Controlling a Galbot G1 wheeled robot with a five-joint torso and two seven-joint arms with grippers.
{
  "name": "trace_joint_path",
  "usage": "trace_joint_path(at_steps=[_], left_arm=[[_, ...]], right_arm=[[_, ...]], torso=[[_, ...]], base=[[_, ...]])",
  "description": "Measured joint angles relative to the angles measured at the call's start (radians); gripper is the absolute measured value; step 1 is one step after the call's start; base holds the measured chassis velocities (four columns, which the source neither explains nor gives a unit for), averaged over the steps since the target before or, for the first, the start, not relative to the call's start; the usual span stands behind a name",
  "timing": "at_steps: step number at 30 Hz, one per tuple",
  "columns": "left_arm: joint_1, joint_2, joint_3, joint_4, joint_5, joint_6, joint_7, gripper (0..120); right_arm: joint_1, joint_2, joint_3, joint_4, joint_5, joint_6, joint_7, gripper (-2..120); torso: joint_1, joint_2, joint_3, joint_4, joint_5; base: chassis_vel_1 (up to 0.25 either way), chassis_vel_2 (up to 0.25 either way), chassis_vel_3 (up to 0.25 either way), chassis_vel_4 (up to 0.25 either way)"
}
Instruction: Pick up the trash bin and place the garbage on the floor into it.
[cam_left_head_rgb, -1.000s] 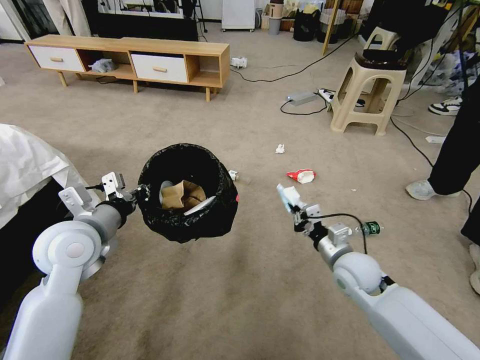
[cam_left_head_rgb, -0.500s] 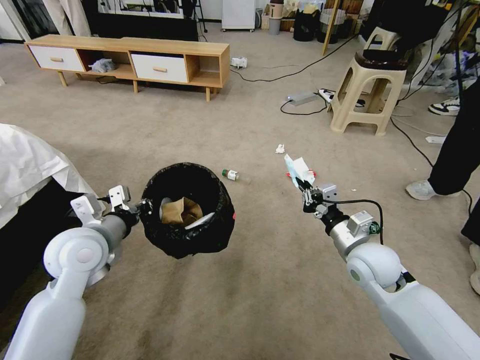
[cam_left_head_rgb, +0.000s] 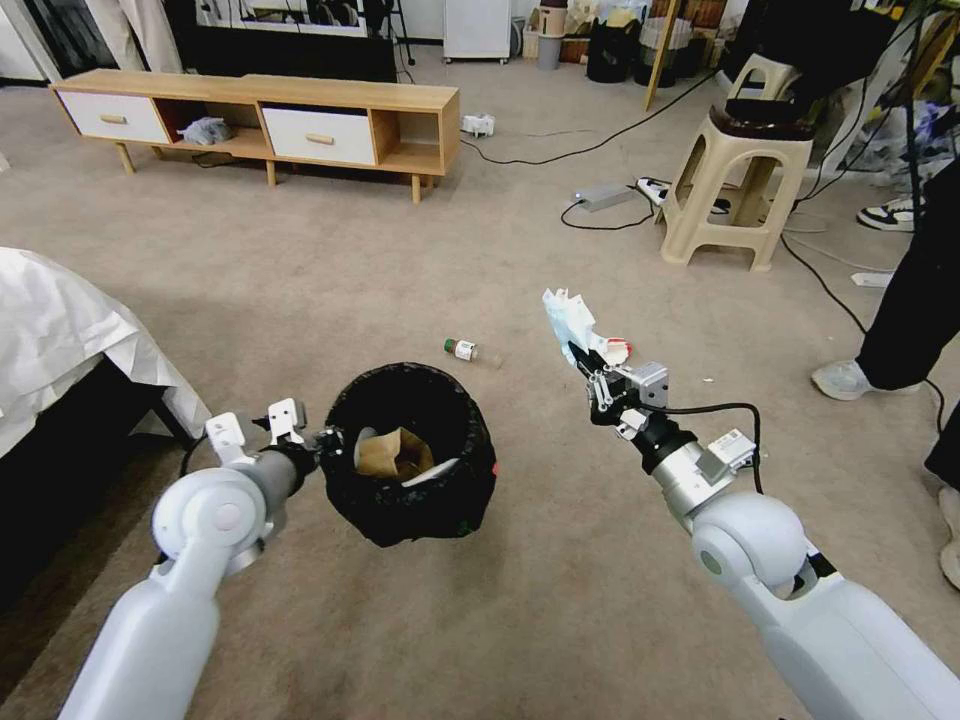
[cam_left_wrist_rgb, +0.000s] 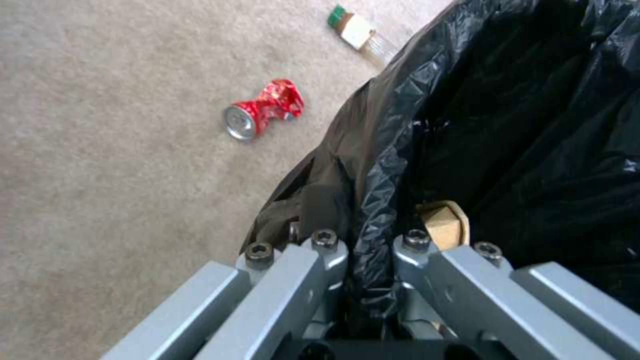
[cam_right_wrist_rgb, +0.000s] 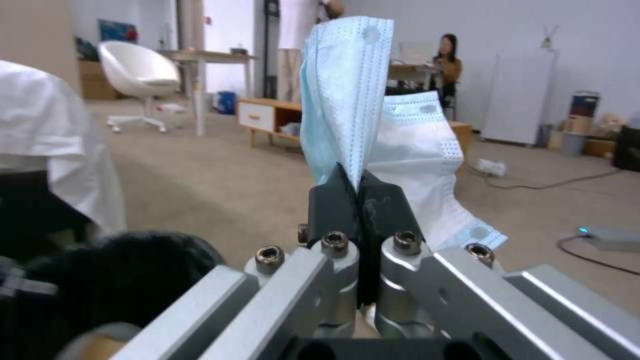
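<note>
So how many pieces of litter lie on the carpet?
5: a plastic bottle beyond the trash bin, a crushed red can beside it, a red-and-white wrapper and a white paper scrap behind the held mask, and a green-labelled bottle behind the right arm. Others may be hidden.

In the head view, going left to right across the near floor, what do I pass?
White sheet → left gripper → trash bin → bottle → face mask in the right gripper → person's shoe.
</note>
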Motion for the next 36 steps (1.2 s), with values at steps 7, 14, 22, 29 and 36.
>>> trace_joint_path(at_steps=[7,14,22,29,36], left_arm=[[-0.026,-0.021,0.05,0.026,0.023,0.0,0.007,0],[-0.046,-0.036,0.075,0.048,0.038,0.0,0.019,0],[-0.056,-0.046,0.104,0.056,0.046,0.0,0.024,0],[-0.079,-0.047,0.145,0.057,0.046,0.0,0.026,0],[-0.118,-0.057,0.223,0.079,0.06,0.0,0.026,0]], right_arm=[[-0.006,0.001,-0.019,0.002,0.006,0.046,-0.062,0],[-0.015,-0.018,-0.033,0.005,0.018,0.098,-0.132,0],[-0.021,-0.03,-0.059,-0.003,0.025,0.162,-0.24,0],[-0.025,-0.035,-0.079,-0.007,0.004,0.177,-0.269,0],[-0.042,-0.045,-0.091,-0.001,-0.022,0.193,-0.294,0]], torso=[[0.0,0.0,0.0,0.0,-0.0001],[0.0,0.0,0.0,0.0001,-0.0001],[0.0,0.0,0.0,0.0001,-0.0001],[0.0,0.0,0.0,0.0001,-0.0001],[0.0,0.0,0.0,0.0,0.0]], base=[[0.0,0.0,0.0,0.0],[0.0,0.0,0.0,0.0],[0.0,0.0,0.0,0.0],[0.0,0.0,0.0,0.0],[0.0,0.0,0.0,0.0]])
